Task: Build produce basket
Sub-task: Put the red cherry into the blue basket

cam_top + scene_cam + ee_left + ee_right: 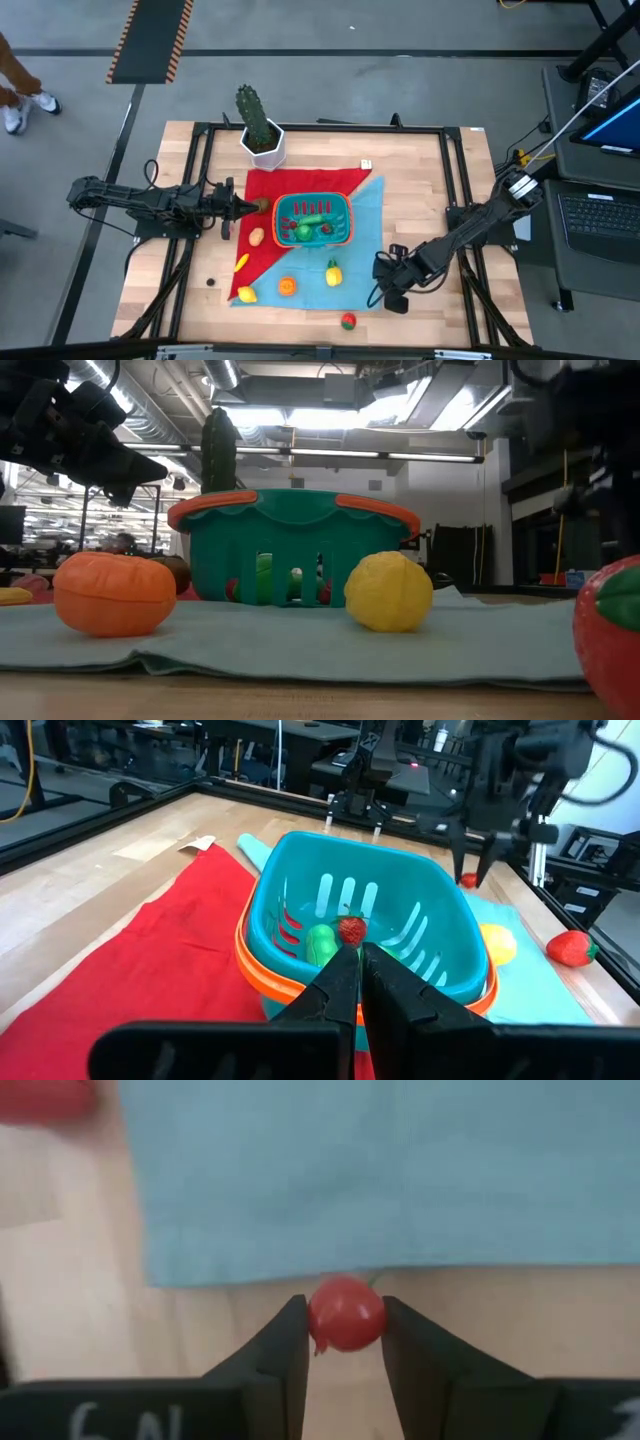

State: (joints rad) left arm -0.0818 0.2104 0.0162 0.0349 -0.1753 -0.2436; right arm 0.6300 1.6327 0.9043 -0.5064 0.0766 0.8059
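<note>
The teal basket with an orange rim stands on red and light-blue cloths and holds green and red produce. More produce lies around it: a yellow piece, an orange one, a strawberry. My right gripper hangs past the blue cloth's right near corner, shut on a small red ball. My left gripper is shut, level, with its tips just short of the basket's left rim. My right gripper pinches the small red ball by its two opposite sides between its two fingers, near their free ends. The fingers slant steeply down. The ball hangs clear of the table beside the blue cloth's edge. My left gripper's shut tips stand left of the basket, clear of its rim.
A white pot with a cactus stands at the far edge behind the red cloth. A tan piece and yellow pieces lie left of the basket. Bare wood shows to the right of the cloths.
</note>
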